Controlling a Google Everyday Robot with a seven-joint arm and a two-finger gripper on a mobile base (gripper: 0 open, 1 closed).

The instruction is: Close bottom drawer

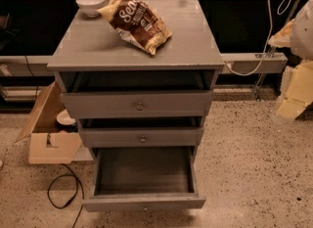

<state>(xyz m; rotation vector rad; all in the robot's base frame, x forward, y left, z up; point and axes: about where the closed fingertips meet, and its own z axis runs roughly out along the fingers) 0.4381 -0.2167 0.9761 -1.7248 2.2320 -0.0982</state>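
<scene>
The grey cabinet stands in the middle of the camera view. Its bottom drawer is pulled far out toward me, and its inside shows nothing in it. It has a low front panel with a tiny centre knob. The middle drawer and the top drawer each stand slightly out. My gripper is a pale blurred shape at the right edge, level with the upper drawers. It is well to the right of the cabinet and touches nothing.
A white bowl and a brown chip bag lie on the cabinet top. An open cardboard box sits on the floor at the left, with a black cable in front of it. A white cable hangs at the back right.
</scene>
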